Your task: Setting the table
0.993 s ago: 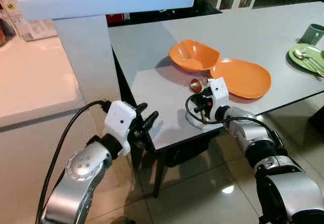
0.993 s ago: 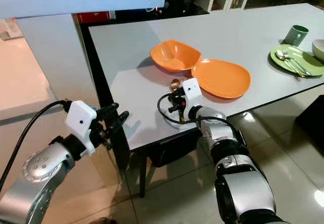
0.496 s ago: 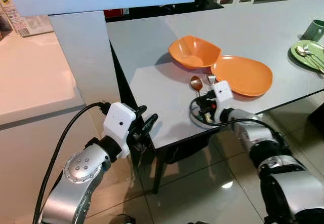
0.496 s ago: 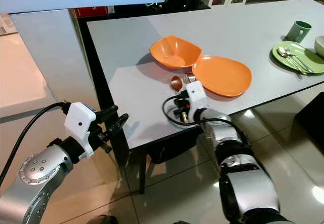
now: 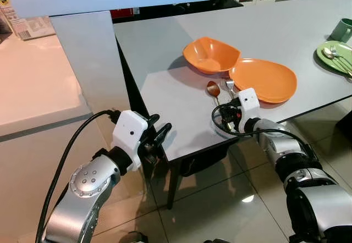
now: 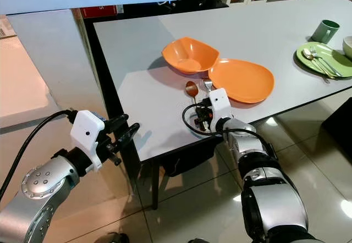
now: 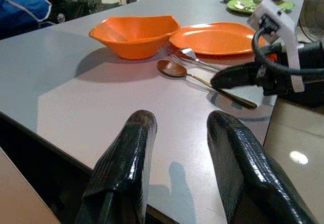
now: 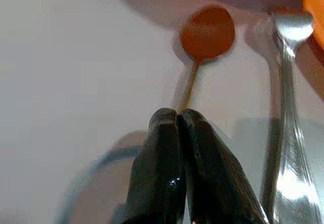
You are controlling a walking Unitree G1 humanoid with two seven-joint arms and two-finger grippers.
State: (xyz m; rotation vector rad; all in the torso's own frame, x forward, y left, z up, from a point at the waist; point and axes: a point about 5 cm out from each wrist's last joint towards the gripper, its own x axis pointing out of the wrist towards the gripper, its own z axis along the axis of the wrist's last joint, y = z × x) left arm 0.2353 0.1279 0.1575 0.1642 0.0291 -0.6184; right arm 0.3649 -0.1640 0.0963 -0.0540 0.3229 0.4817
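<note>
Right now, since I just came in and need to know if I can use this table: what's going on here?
The robot is setting the table. Its right gripper, fingers shut, sits over the handle of a copper spoon lying beside a fork, just in front of an orange bowl and orange plate. The left gripper hovers open off the table's corner.

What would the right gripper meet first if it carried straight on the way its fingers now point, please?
Probably the copper spoon: the right gripper, fingers pressed together, sits over its handle pointing at the bowl end. The fork lies alongside, off that line.
</note>
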